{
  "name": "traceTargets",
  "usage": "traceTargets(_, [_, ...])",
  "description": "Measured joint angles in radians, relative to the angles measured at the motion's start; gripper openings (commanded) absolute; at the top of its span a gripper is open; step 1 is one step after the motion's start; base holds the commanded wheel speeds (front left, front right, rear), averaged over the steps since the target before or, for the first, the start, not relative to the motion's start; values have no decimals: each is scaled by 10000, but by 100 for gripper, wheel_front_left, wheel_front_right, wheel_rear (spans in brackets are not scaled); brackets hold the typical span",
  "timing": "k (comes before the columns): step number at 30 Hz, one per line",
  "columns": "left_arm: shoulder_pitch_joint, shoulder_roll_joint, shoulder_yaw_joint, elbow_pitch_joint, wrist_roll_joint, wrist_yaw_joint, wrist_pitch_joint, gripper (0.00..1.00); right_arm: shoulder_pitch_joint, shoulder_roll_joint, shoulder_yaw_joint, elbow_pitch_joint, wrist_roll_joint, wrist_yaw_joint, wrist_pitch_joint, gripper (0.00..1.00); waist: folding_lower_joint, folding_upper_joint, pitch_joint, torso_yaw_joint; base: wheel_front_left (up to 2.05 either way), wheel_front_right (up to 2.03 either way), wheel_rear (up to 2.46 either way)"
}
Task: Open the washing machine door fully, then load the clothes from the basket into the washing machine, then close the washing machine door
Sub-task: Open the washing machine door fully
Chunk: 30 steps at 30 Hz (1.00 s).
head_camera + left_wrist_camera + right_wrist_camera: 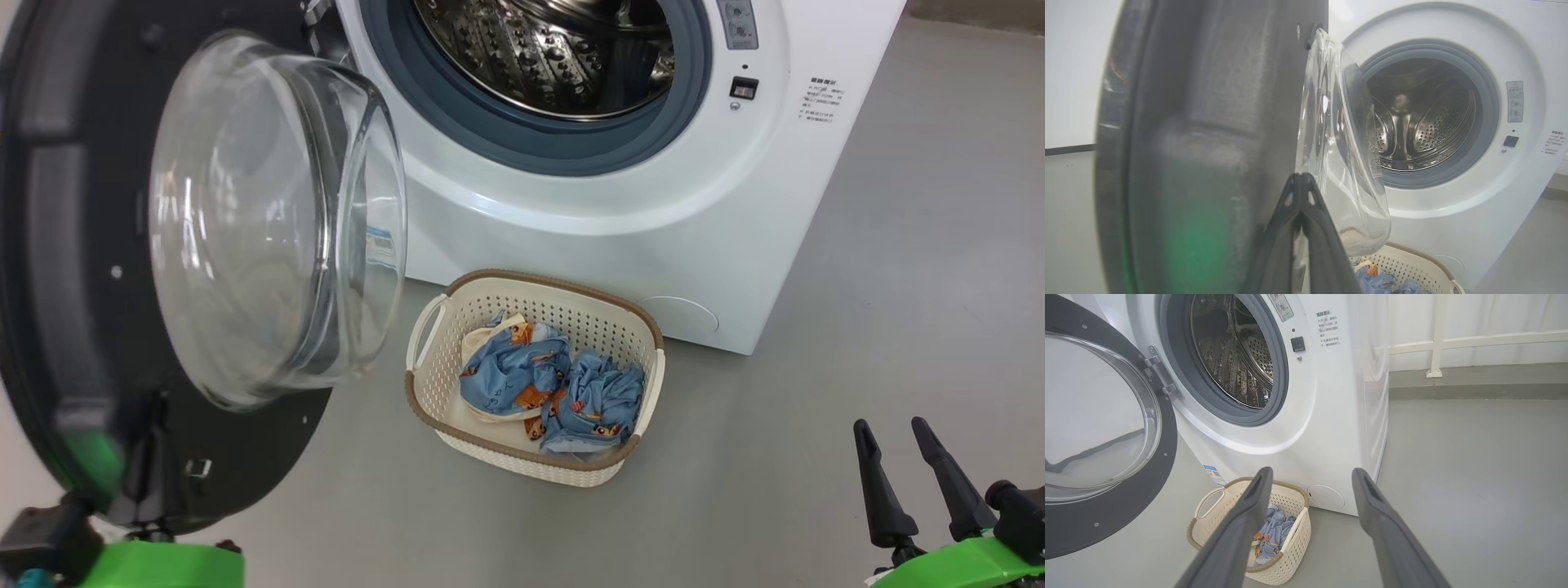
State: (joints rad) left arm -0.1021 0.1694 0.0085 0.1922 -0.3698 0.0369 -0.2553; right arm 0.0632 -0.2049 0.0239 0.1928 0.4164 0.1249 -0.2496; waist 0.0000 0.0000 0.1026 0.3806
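Note:
The washing machine door (73, 245) stands swung out to the left, its glass bowl (261, 220) bulging toward the basket. The white washing machine (620, 237) shows its steel drum (555, 49) with nothing visible inside. On the floor in front sits the cream basket (539, 282), holding two bunched light blue clothes (514, 367) (596, 400). My left gripper (1300, 176) is shut with nothing in it, its tips right beside the door's inner face (1208, 122) next to the glass. My right gripper (892, 429) hangs open, low and to the right of the basket (1290, 547).
Bare grey floor (898, 286) stretches to the right of the machine and around the basket. A white railing (1437, 339) runs along the far wall beyond the machine's side. The open door takes up the space left of the basket.

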Motion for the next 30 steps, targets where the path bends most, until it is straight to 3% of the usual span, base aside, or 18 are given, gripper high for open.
traceTargets(13, [-805, 134, 1538, 619, 25, 59, 0, 0, -438, -207, 65, -67, -40, 0, 0, 100, 0, 0, 565, 3, 0, 0, 0])
traceTargets(30, [-2686, 742, 3649, 2892, 562, -685, -4, 0, -970, -499, 201, -194, -115, 0, 0, 100, 0, 0, 1300, -29, 0, 0, 0])
